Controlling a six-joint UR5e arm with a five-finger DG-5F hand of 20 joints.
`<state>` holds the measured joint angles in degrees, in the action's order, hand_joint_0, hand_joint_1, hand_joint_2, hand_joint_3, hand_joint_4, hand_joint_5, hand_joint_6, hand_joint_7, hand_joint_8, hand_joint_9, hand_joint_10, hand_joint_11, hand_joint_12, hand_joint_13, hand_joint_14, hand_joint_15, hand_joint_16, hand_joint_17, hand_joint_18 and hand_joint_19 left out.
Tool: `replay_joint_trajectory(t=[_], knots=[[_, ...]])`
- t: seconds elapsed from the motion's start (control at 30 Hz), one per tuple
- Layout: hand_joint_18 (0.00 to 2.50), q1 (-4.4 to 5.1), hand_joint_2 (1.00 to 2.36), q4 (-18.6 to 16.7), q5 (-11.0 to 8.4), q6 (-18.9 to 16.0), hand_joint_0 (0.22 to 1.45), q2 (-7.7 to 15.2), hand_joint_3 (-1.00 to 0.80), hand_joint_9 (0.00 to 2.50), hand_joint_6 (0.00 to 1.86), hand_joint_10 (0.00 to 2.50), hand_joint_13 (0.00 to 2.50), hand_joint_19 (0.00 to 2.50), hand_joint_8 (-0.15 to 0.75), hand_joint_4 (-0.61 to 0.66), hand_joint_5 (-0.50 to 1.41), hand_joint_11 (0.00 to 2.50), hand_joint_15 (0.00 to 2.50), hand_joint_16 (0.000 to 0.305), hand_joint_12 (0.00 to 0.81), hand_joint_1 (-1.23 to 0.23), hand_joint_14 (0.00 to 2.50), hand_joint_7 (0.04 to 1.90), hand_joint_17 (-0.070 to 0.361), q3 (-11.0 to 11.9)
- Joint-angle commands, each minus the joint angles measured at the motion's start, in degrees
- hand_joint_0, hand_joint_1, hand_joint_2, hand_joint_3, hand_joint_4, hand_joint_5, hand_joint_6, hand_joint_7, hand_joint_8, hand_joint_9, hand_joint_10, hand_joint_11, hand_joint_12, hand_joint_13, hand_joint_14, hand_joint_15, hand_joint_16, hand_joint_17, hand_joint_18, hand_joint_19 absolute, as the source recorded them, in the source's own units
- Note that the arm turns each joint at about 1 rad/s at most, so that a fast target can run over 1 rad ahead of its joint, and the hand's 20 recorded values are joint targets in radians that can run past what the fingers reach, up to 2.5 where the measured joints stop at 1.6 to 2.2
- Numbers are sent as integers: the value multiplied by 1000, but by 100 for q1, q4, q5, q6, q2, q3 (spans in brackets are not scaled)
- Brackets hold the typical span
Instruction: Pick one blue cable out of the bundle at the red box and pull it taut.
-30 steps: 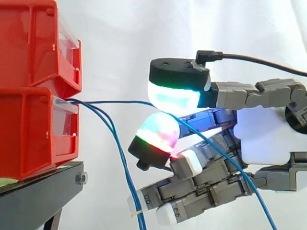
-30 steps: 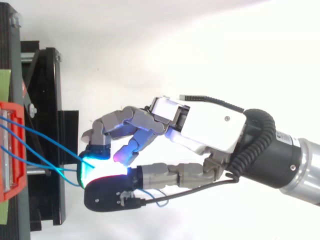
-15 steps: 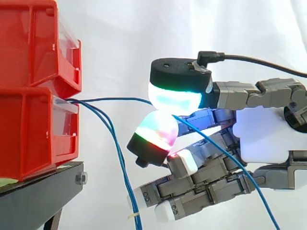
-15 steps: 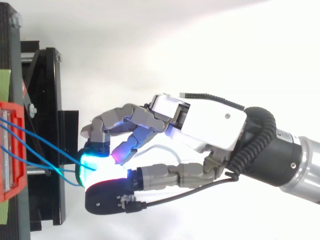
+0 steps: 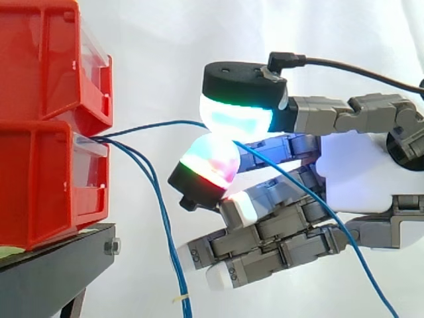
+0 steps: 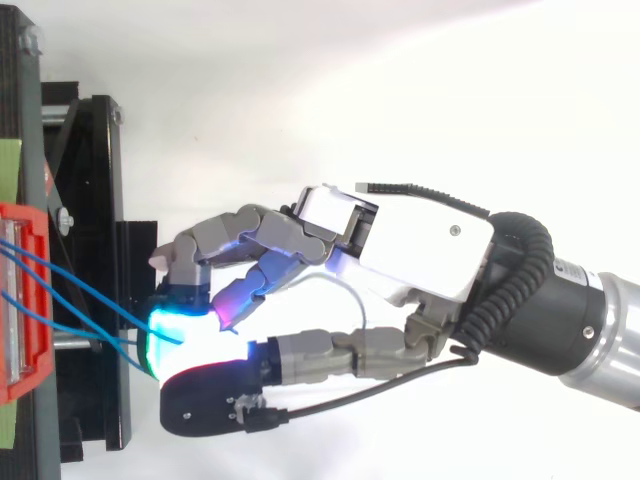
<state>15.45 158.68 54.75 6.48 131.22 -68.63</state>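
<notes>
While the other fingers (image 5: 265,255) are curled below, one blue cable (image 5: 165,124) is pinched between two pads (image 5: 235,119) of the hand (image 5: 361,175). Span noted slightly bowed from red box (image 5: 40,182) to pinch.

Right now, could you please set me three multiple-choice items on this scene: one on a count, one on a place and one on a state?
1. How many red plastic bins are stacked on the black metal stand?
A) one
B) two
C) four

2. Where do the thin blue cables leave the bins?
A) at the top bin's rim
B) at the front of the lower bin
C) at the back

3. The robot's hand is:
A) open, clear of the cables
B) shut, holding nothing
C) shut on one blue cable

Answers:
1 B: the side view shows one bin on top of another.
2 B: the cables all emerge at the lower bin's front lip.
3 C: two glowing pads pinch the cable between them.
</notes>
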Motion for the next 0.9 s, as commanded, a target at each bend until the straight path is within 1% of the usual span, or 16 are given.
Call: replay_joint_trajectory(t=[0.0, 0.13, 0.27, 0.63, 0.73, 0.87], knots=[[375, 2, 1026, -4, 0, 11, 613, 0, -49, 889, 877, 22, 382, 181, 332, -22, -166, 971, 124, 55, 414, -812, 4, 1248, 123, 8], [364, 19, 1028, -4, 0, 99, 607, 0, -14, 891, 871, 21, 375, 166, 328, -47, -157, 948, 115, 55, 411, -809, 4, 1285, 123, 8], [361, 11, 1027, -4, 0, 187, 610, 0, -7, 882, 867, 22, 374, 167, 322, -65, -152, 925, 116, 55, 412, -815, 4, 1301, 124, 16], [358, -33, 1027, 5, 0, 178, 614, 0, 50, 853, 866, 21, 369, 155, 321, -103, -142, 882, 113, 57, 416, -823, 4, 1342, 128, 8], [361, -42, 1026, 66, 0, 178, 615, 0, 58, 853, 865, 21, 372, 159, 323, -107, -139, 859, 110, 57, 417, -826, 4, 1341, 129, 16], [367, -60, 1025, 242, 0, 152, 617, 0, 60, 852, 864, 20, 378, 158, 321, -106, -138, 861, 112, 58, 418, -828, 3, 1350, 130, 8]])
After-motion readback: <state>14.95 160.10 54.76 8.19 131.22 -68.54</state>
